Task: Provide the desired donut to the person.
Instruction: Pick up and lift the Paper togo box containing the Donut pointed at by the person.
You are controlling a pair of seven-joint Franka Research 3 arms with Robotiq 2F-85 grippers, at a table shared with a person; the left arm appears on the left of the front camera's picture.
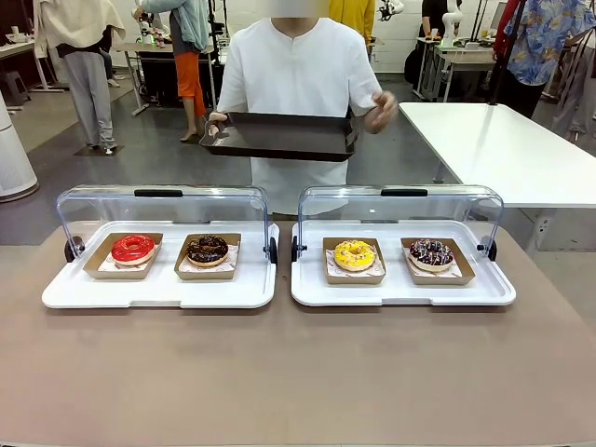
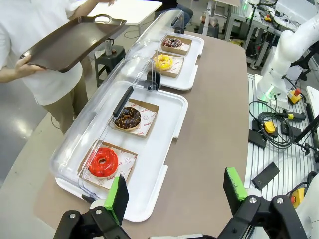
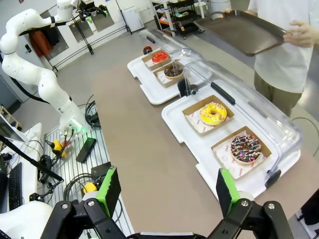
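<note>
Clock reference: front view, 12 toward the person.
Left gripper [image 2: 177,188]: fingers spread wide, nothing held between them. It is hung over the table's near edge, with the red donut [image 2: 103,162] at 10 o'clock in its own view.
Right gripper [image 3: 167,185]: fingers spread wide, nothing held. The sprinkled donut [image 3: 245,148] is at 2 o'clock in its own view.
Table [image 1: 298,372]: both cases are set across its far half.
Left case [image 1: 158,296]: at 10 o'clock, clear lid stood open. Red donut outer, chocolate donut [image 1: 207,249] inner, each in its own card tray.
Right case [image 1: 400,296]: at 2 o'clock, lid stood open. Yellow donut [image 1: 354,254] inner, sprinkled donut outer.
Person [image 1: 293,74]: at 12, behind the cases. The brown tray [image 1: 279,135] is held level at chest height, with one hand [image 1: 380,110] raised just beside its edge.
Desired donut: cannot be told, as no clear pointing is seen.
Risk, wrong pick: likely if a move is made before a choice is read.
Risk, damage: soft glaze could be crushed or smeared by too hard a pinch.
Risk, collision: an open lid could be struck on the lift toward 12.
Risk, handover: the tray could be tipped if it is loaded at one edge.
</note>
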